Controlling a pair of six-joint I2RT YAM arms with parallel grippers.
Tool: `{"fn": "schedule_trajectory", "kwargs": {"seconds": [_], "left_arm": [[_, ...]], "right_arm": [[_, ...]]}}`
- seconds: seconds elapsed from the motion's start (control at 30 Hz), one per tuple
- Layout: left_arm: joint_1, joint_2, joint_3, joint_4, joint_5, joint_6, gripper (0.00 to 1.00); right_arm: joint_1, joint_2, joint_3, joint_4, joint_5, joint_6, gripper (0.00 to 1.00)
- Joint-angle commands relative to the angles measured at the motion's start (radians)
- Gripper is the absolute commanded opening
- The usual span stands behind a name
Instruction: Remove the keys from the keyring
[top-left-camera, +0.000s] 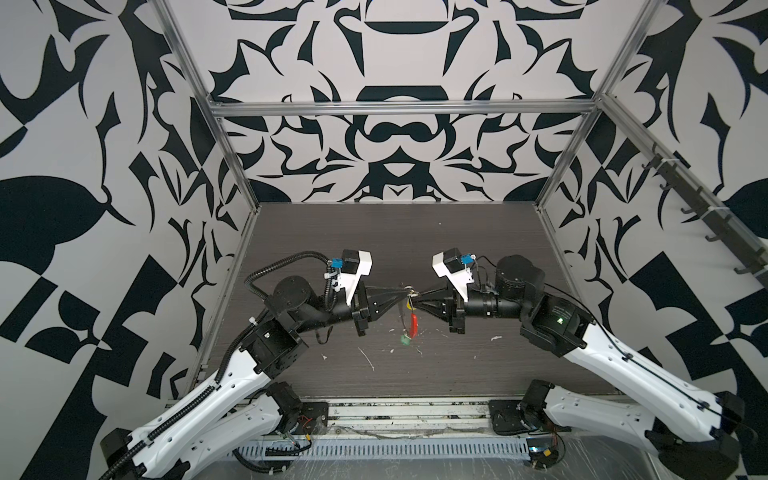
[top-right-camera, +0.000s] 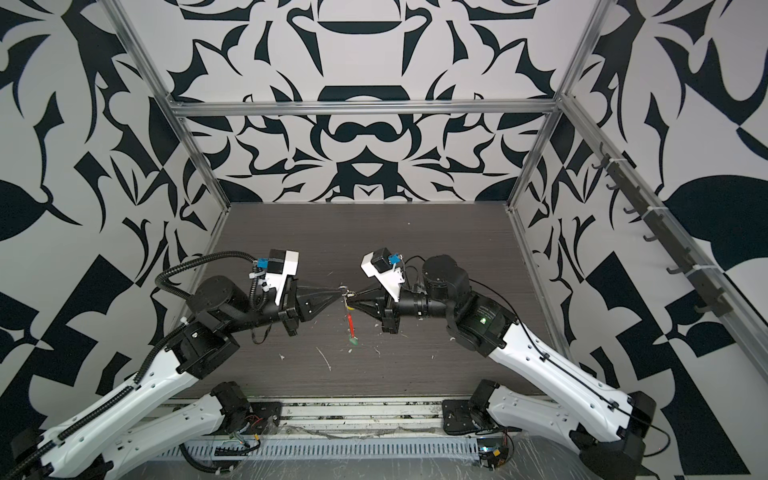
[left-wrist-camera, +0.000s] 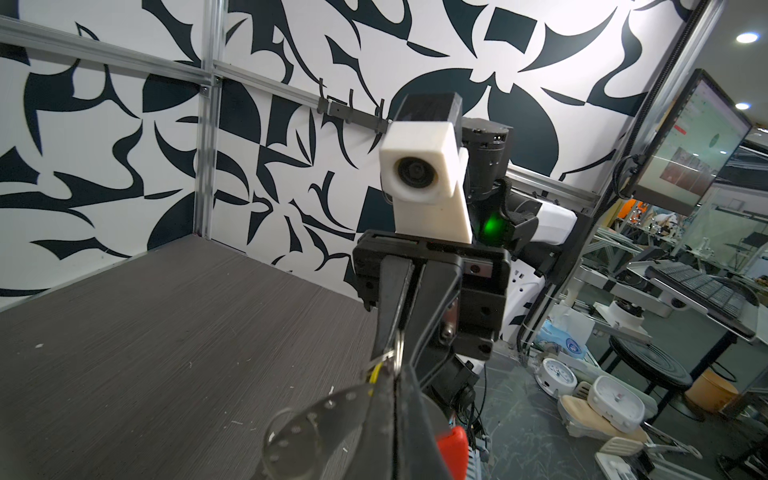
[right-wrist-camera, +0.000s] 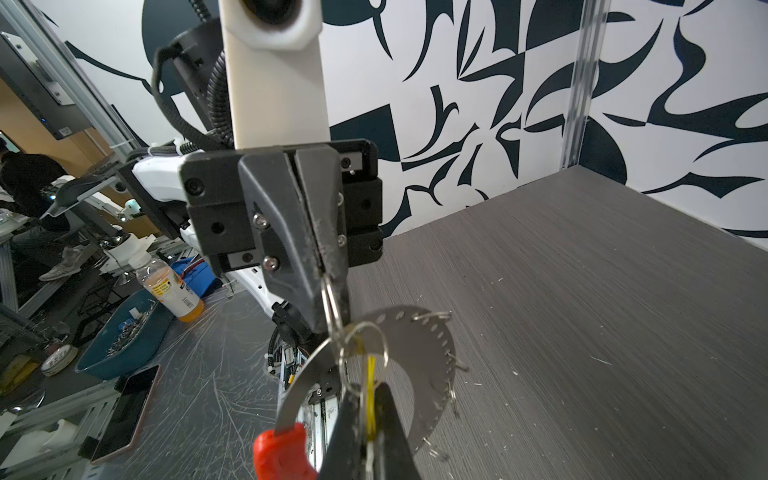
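The left end effector and right end effector meet tip to tip above the bench, the right pinched tight on the yellow-sleeved key, the left on the cluster of small silver rings atop the keyring, which hangs below them, red sleeve downward, green tag at its lowest end

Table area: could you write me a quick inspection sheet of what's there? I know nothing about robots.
Surface: dark wood-grain table.
Job's things: keyring with red sleeve hangs between the grippers; green tag dangles below; brass key not made out.
Clutter: white scraps near the front.
Grippers: left gripper shut on the keyring's small rings, right gripper on the yellow-sleeved key.
Cables: black ribbed hose on the left arm.
Surroundings: black-and-white patterned walls, metal frame.
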Motion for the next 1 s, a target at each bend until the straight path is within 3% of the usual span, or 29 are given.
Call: {"fn": "schedule_trajectory", "kwargs": {"seconds": [0.0,0.73,0.77,0.97], "left_arm": [[-0.001,-0.02,-0.009,0.055,-0.046,-0.008,0.0],[-0.001,-0.039,-0.009,0.058,-0.052,-0.002,0.0],[-0.001,-0.039,-0.007,0.052,-0.049,-0.001,0.0],[-0.001,-0.036,-0.001,0.025,-0.021,0.01,0.0]], "right_arm": [[0.013,0.004,0.014,0.017,0.017,-0.01,0.0],[0.094,0.042,-0.002,0.008,0.09,-0.03,0.0],[0.093,0.036,-0.002,0.004,0.096,-0.03,0.02],[0.093,-0.031,-0.001,-0.053,0.148,-0.051,0.36]]}}
